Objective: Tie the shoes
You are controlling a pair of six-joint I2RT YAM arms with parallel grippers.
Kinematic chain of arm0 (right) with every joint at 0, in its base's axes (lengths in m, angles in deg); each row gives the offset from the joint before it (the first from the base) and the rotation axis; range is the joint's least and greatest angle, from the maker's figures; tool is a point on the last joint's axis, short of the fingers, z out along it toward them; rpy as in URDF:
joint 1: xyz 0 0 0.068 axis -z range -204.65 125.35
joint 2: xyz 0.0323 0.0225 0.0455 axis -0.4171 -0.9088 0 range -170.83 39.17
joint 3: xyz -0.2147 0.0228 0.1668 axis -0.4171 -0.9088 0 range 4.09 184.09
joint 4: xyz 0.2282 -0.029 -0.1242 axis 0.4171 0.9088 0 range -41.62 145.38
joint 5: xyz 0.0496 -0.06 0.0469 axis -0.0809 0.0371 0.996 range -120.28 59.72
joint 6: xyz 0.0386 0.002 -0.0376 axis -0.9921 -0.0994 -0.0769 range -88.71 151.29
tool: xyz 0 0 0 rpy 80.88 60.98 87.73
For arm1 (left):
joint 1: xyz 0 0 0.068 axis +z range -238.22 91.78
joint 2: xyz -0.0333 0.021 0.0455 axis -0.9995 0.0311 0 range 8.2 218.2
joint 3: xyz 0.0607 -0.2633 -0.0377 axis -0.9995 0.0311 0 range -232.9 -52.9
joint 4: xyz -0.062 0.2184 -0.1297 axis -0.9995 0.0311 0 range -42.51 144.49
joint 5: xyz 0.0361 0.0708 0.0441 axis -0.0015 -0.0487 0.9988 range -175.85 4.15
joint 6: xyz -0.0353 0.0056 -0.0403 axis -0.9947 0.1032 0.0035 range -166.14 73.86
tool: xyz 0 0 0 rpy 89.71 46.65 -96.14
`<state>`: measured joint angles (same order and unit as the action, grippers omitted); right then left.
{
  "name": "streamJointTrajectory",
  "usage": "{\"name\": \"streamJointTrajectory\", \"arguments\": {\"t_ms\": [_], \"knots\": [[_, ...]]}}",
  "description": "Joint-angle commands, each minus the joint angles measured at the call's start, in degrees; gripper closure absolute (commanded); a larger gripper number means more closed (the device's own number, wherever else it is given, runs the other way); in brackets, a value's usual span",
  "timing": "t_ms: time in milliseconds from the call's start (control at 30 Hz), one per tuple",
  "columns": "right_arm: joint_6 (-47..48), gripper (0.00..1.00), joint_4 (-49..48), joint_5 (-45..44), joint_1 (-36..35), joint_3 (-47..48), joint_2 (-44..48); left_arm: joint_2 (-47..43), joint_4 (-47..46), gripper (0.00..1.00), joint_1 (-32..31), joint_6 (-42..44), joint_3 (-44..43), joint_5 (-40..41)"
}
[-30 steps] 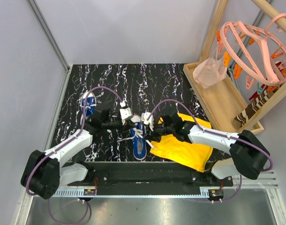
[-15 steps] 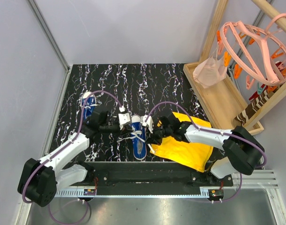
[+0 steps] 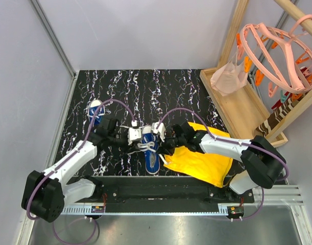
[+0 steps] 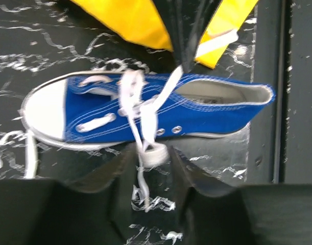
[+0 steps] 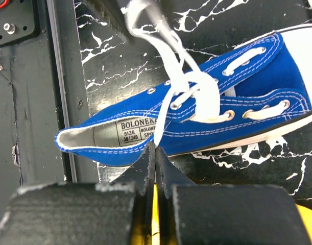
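Observation:
One blue shoe point(image 3: 152, 159) lies between my grippers, toe cap away from the bases. It fills the left wrist view point(image 4: 207, 109) and the right wrist view point(image 5: 217, 130). Its white laces point(image 4: 145, 115) are crossed over the tongue. My left gripper point(image 3: 144, 142) has its fingers nearly together around a curl of lace point(image 4: 154, 154), which runs slack to the eyelets. My right gripper point(image 5: 156, 148) is shut on the other lace strand point(image 5: 171, 109) beside the shoe's heel opening; in the top view it point(image 3: 164, 146) is over the cloth's edge. The second shoe point(image 3: 96, 111) lies far left.
A yellow cloth point(image 3: 201, 159) lies right of the shoe under my right arm. A wooden rack point(image 3: 242, 109) with a pink hanger point(image 3: 278, 48) stands at the right. The black rail point(image 3: 161, 191) runs along the near edge. A grey wall closes the left side.
Both grippers have come down and the left one has shifted slightly to the left.

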<state>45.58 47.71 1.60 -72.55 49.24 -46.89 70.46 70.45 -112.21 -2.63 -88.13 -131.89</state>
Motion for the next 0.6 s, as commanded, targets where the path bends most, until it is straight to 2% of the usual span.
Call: {"name": "streamJointTrajectory", "arguments": {"t_ms": [0,133,333,433,567], "knots": [[0.04,1.0,-1.71,-0.33,-0.44,2.67,-0.42,-1.26,2.01,0.6,3.42,2.91,-6.43,-4.58],[0.13,1.0,-1.88,0.03,-0.44,2.67,-0.86,2.07,0.59,0.54,4.56,-1.4,-11.0,-8.52],[-1.19,1.0,-3.02,0.82,-0.44,3.02,-1.56,9.8,-4.14,0.53,4.65,-7.89,-14.26,-11.53],[-2.06,1.0,-3.9,0.64,-0.35,2.93,-1.74,12.35,-5.82,0.56,4.04,-8.36,-14.35,-11.26],[-2.51,1.0,-4.52,0.9,-0.35,2.84,-1.92,16.57,-6.09,0.64,3.51,-7.91,-15.05,-9.95]]}}
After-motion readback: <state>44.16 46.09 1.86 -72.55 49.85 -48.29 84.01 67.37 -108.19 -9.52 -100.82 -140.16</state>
